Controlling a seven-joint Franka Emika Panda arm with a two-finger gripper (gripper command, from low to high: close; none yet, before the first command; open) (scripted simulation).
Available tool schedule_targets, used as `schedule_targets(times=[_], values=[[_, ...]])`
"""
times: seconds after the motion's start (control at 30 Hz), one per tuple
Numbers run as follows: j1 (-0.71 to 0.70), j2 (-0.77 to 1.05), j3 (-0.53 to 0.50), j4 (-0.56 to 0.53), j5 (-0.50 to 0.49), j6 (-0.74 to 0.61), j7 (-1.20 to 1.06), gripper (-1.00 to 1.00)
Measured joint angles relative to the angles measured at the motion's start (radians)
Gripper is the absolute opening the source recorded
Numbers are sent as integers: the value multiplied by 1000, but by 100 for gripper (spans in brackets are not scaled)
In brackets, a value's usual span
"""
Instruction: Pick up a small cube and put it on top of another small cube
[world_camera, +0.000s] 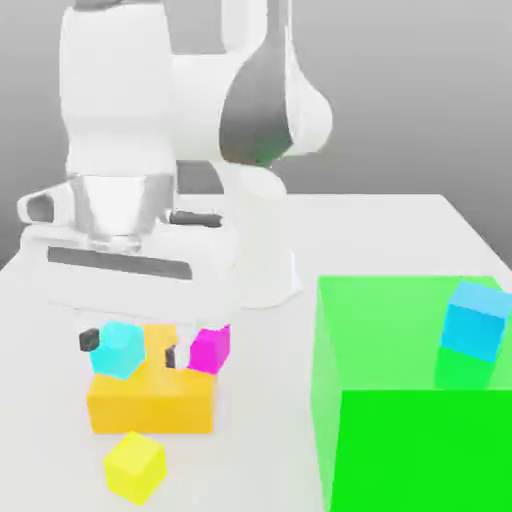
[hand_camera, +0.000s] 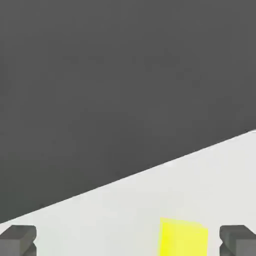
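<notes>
Gripper (world_camera: 130, 352) low over the table (world_camera: 400, 240), fingers spread wide w/ the yellow cube between them in the hand view, not clamped; looks ready to close. Light cyan cube sits on the orange block (world_camera: 150, 405). Yellow cube (world_camera: 134, 466) at 6 o'clock from it.

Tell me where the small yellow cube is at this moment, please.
In the exterior view the small yellow cube lies on the white table, low on that view's left, just in front of the orange block.
</notes>
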Motion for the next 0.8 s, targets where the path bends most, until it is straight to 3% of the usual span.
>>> schedule_targets(times=[0.3,0.33,0.57,0.8], values=[[-58,327,24,-3,63,189,-20,0],[-65,355,33,3,70,212,-25,-100],[-67,359,35,3,69,214,-24,-100],[-39,130,1,-64,11,53,29,-100]])
